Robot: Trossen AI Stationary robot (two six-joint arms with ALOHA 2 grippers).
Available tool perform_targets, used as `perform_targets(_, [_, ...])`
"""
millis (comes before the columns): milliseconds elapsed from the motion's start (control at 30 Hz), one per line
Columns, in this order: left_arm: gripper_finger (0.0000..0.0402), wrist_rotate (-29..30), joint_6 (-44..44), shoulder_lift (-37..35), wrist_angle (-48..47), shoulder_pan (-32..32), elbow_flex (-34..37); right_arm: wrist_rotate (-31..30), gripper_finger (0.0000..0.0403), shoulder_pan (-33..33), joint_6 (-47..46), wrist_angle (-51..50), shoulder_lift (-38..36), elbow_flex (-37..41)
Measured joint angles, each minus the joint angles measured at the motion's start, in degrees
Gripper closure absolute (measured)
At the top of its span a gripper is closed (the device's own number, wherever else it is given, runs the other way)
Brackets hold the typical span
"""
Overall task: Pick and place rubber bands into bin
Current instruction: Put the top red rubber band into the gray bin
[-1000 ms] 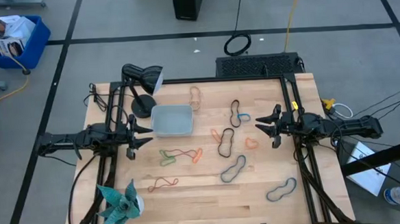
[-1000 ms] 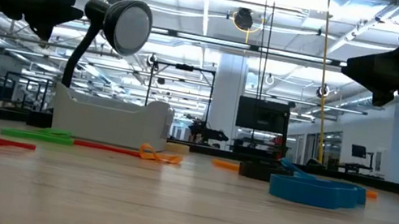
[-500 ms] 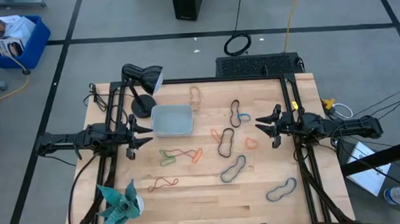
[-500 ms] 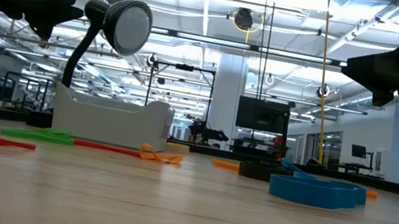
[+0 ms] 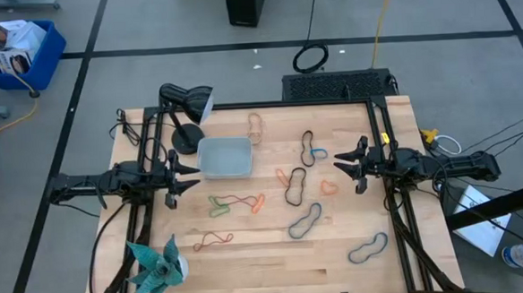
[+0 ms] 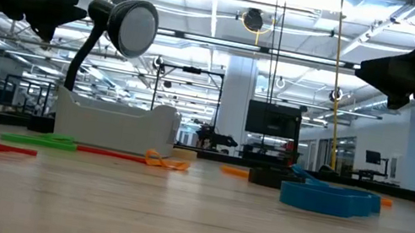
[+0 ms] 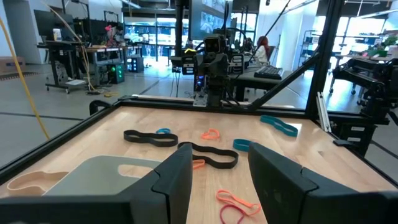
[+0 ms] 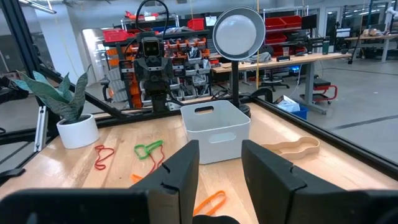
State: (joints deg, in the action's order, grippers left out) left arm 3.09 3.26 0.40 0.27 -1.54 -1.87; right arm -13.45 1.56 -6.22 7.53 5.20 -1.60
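Landmark: the bin (image 5: 224, 157), a shallow pale tray, is set on the wooden worktop (image 5: 268, 263); all places below are given from it.
Rubber bands: all are seen lying flat on the worktop, none inside the bin. A tan band (image 5: 256, 126) lies just past its far right corner; a green band (image 5: 220, 202) and a red band (image 5: 213, 241) lie on its near side; two black bands (image 5: 295, 187) and two blue-grey bands (image 5: 305, 220) (image 5: 368, 247) are spread to its right.
Handling: the bands are judged light, thin and floppy; each is best pinched across one strand, lifted clear, then dropped over the bin.
Left gripper (image 5: 191, 174): held above the worktop just left of the bin, fingers (image 7: 177, 177) parted, nothing grasped.
Right gripper (image 5: 343, 165): held well right of the bin, fingers (image 8: 186, 165) parted, nothing grasped.
Surroundings: a black desk lamp (image 5: 184, 110) stands just beyond the bin's left side; a small potted plant (image 5: 160, 267) sits at the near left corner.
Obstacles: the lamp is judged the only thing crowding the bin.
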Motion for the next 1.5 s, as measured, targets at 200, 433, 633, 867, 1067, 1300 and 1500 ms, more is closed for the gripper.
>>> perform_targets(200, [0.0238, -0.5, 2.2, 0.0, 0.2, 0.0, 0.0, 0.0, 0.0287, 0.0, -0.6, 0.0, 0.0, 0.0])
perform_targets(433, [0.0238, -4.7, 3.8, 0.3, 3.3, 0.0, 0.0, -0.2, 0.0287, 0.0, 0.8, 0.0, 0.0, 0.0])
perform_targets(633, [0.0238, -5.6, 6.1, 6.8, 2.7, 0.0, -3.5, -0.2, 0.0287, 0.0, 2.2, 0.2, 0.0, 0.0])
perform_targets(867, [0.0238, -6.8, 4.1, 26.1, -4.3, -0.1, -15.2, -0.2, 0.0287, 0.0, 2.4, 1.4, 0.0, 0.0])
perform_targets(1067, [0.0238, -4.9, -0.3, 45.2, -19.7, -3.8, -31.2, -0.2, 0.0287, 0.0, 2.5, 1.3, 0.0, 0.0])
perform_targets(1300, [0.0238, 0.3, -3.2, 63.1, -36.2, -7.9, -45.3, -0.2, 0.0287, 0.0, 2.6, 1.3, 0.0, 0.0])
perform_targets(1500, [0.0238, 2.6, -3.0, 73.7, -35.7, -9.1, -49.2, -0.2, 0.0287, 0.0, 5.6, 1.3, 0.0, 0.0])
